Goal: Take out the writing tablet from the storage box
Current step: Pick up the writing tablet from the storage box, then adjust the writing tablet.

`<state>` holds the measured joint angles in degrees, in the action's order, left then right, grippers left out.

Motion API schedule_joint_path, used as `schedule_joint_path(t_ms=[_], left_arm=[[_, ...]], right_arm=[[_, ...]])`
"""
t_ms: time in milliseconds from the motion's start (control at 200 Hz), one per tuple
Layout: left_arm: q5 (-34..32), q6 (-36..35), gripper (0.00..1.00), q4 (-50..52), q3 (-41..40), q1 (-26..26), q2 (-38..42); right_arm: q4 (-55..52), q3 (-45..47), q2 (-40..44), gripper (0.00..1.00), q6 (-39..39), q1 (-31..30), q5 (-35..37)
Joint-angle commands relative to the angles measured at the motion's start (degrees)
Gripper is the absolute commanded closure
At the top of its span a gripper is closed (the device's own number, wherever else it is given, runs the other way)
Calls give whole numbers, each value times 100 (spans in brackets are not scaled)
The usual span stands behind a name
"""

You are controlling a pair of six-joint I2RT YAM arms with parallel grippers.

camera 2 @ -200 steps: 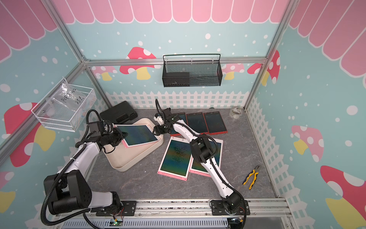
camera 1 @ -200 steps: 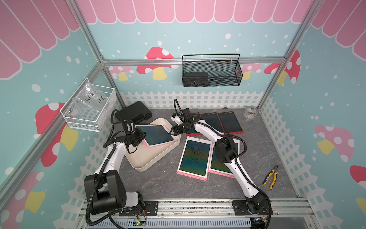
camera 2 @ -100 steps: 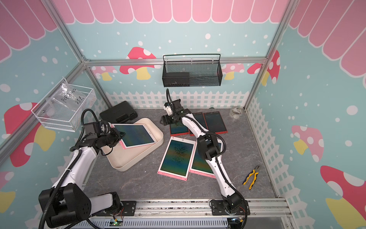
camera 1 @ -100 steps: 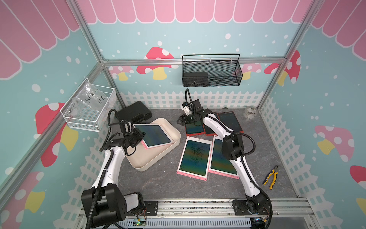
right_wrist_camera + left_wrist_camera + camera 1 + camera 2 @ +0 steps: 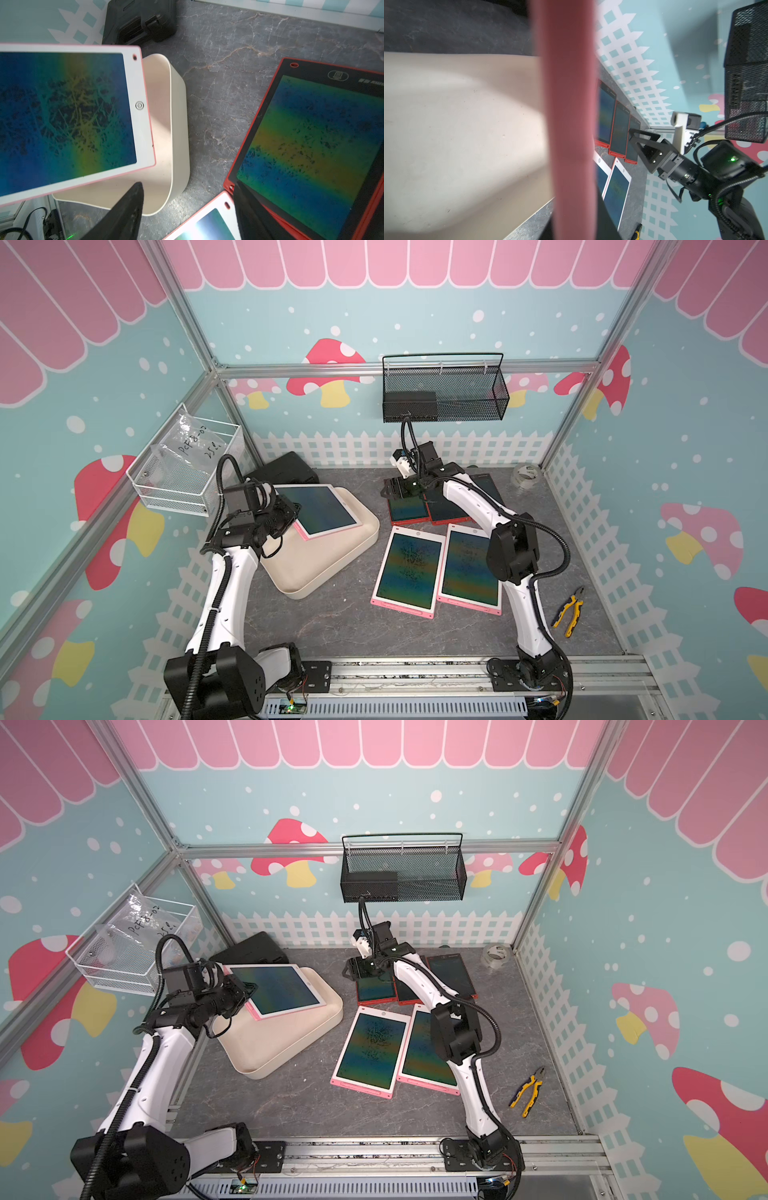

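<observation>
Looks along the blurred pink edge of the writing tablet (image 5: 566,116), close to the lens and crossing the whole frame. Takes in the cream storage box (image 5: 456,135) beside it on the grey counter (image 5: 446,27). Beyond, catches three red tablets (image 5: 619,128) in a row near the counter's fenced edge, two white-framed tablets (image 5: 614,187) next to them, the right gripper (image 5: 641,135) by the red row, and a black mesh basket (image 5: 749,68) on the wall.
</observation>
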<state>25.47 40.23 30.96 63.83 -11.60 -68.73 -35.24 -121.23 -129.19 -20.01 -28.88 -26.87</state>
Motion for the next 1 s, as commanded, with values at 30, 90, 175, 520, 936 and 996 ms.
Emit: schedule_joint_path(t_ms=[30, 90, 175, 520, 936, 996], left_arm=[[-273, 454, 96, -161, 373, 239, -44], [-293, 678, 95, -271, 358, 336, -44], [-538, 978, 95, -377, 303, 622, 12], [-1408, 2072, 95, -1843, 510, 1852, -732], [-1875, 2683, 95, -3092, 515, 2681, -1592], [-1914, 2732, 95, -3166, 538, 2768, -1665]], right_arm=[[-387, 179, 502, 32, -599, 201, -404], [-513, 344, 596, 35, -933, 356, -807], [-509, 621, 803, 37, -1176, 487, -1141], [-329, 1361, 1147, 51, -2076, 721, -1990], [2762, 3630, 2185, 54, -4449, 1016, -2800], [2886, 3680, 2197, 52, -4638, 1023, -2818]])
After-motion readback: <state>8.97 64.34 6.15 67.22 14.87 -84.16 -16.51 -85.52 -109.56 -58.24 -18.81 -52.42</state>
